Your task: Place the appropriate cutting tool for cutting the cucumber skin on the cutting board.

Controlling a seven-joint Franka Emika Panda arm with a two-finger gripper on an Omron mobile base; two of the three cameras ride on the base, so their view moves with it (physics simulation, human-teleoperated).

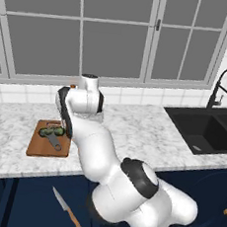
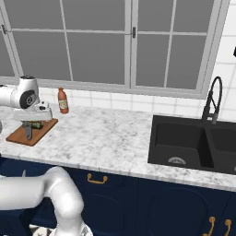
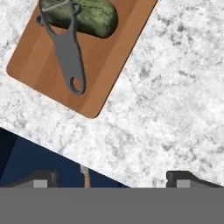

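Hovering near cutting board (image 3: 109,65), my gripper (image 3: 111,177) wide open, holding nothing. Peeler (image 3: 68,52) lies tilted on board, head touching cucumber (image 3: 94,17), handle pointing toward me.

One cutting board (image 1: 40,145) is counted on the marble counter (image 1: 133,132), and one cucumber (image 3: 85,15) is counted on it. One peeler (image 3: 68,54) is seen, its looped head lying over the cucumber. One knife (image 1: 67,208) is counted, lying below the counter edge. One bottle (image 2: 63,101) is counted by the tiled wall. One sink (image 2: 193,143) is counted, divided into two basins, with one black tap (image 2: 213,102) behind it. One gripper (image 3: 111,178) is counted, with two finger tips (image 3: 41,178) parted wide. Several gold cabinet handles (image 2: 97,179) are seen on the dark blue cabinet fronts (image 2: 138,203).
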